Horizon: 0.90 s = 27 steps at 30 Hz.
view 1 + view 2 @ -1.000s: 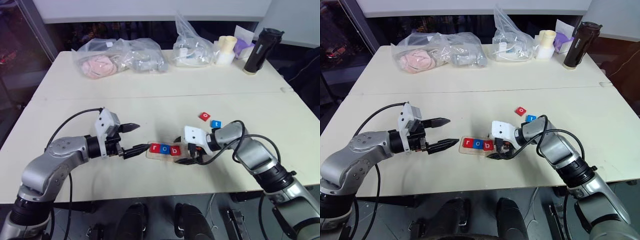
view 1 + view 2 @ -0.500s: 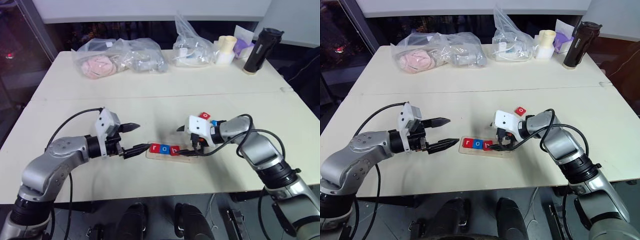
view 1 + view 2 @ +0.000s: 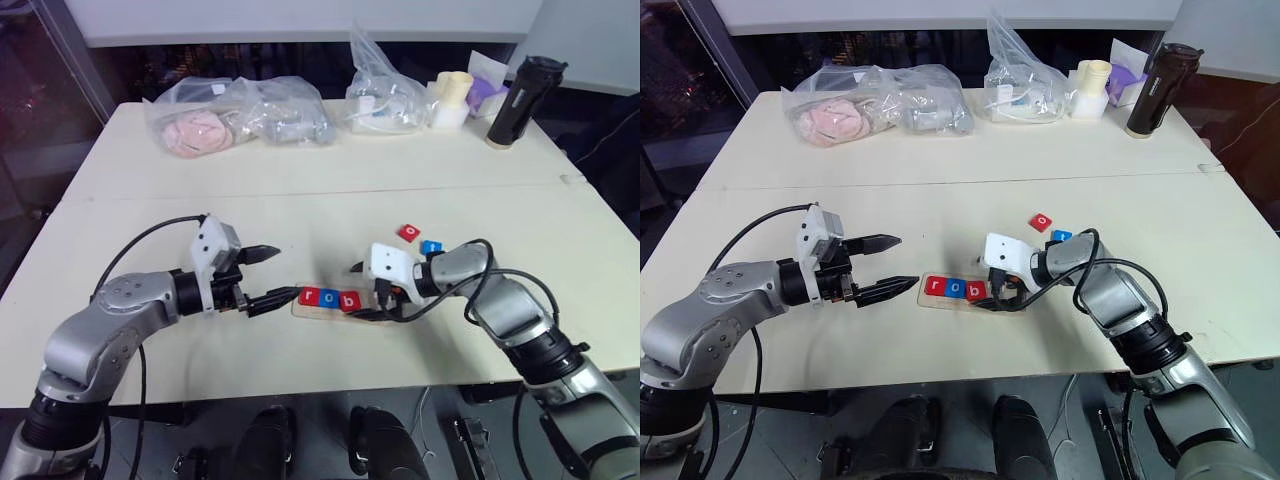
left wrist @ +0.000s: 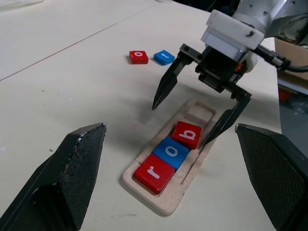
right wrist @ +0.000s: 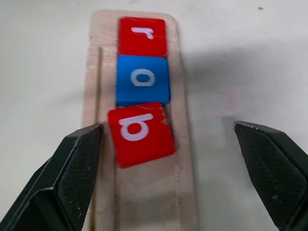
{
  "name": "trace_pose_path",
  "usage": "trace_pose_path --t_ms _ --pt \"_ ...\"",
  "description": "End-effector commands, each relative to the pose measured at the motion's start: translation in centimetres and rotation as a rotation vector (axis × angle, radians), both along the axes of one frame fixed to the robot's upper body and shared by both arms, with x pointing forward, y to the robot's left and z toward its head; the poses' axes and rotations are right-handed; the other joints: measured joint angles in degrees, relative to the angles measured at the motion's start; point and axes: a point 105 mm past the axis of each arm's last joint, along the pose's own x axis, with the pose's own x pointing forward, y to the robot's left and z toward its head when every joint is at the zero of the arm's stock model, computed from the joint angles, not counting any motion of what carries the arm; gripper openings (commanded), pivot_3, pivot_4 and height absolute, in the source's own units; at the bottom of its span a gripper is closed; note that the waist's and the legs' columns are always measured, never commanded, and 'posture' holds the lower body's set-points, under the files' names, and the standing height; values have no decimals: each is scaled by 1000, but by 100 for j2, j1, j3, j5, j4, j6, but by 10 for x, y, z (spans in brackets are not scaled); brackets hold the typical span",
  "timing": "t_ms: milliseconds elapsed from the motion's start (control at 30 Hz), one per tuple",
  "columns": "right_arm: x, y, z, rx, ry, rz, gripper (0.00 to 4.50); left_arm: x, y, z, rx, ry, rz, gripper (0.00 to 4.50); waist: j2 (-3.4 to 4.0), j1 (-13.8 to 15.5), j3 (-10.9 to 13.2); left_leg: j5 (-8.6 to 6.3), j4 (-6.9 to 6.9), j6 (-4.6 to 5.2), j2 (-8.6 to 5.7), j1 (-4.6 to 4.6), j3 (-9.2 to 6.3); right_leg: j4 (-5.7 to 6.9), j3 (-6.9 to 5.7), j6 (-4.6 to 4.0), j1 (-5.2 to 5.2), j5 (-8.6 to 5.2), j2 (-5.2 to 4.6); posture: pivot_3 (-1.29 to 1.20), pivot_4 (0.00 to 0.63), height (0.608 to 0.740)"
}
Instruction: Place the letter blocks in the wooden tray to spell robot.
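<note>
The wooden tray (image 4: 144, 191) lies at the table's front middle. Three letter blocks sit in it: a red r (image 4: 154, 173), a blue o (image 4: 172, 152) and a red b (image 5: 141, 133), which sits slightly askew. Its right part (image 4: 201, 109) is bare. A red o (image 3: 408, 232) and a blue t (image 3: 431, 247) lie loose on the table beyond my right wrist. My right gripper (image 3: 354, 291) is open, its fingers straddling the tray over the b. Just left of the tray's left end, my left gripper (image 3: 287, 272) is open and holds nothing.
Clear plastic bags (image 3: 235, 115) (image 3: 385, 90) lie along the table's far side. At the back right stand a cream roll (image 3: 452, 98) and a black bottle (image 3: 515, 100). A cable (image 3: 150, 235) loops from my left wrist.
My right gripper rose off the tray's right end, then came back down a little; it now straddles the b. The left arm has not moved.
</note>
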Motion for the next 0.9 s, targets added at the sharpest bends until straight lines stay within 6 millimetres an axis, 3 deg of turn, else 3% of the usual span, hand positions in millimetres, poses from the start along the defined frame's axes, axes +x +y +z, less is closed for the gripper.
trace_pose_path --t_ms 33,900 --pt "2 3 6 14 -34 9 4449 -5 -2 11 -2 -47 -17 4500 0 1 0 0 0 0 0 0 0 0 0 0 0 0 0 0 150 740" --pt "6 8 17 36 -68 14 4449 -5 -9 8 -18 -34 -39 4500 0 1 0 0 0 0 0 0 0 0 0 0 1 0 1 0 150 740"
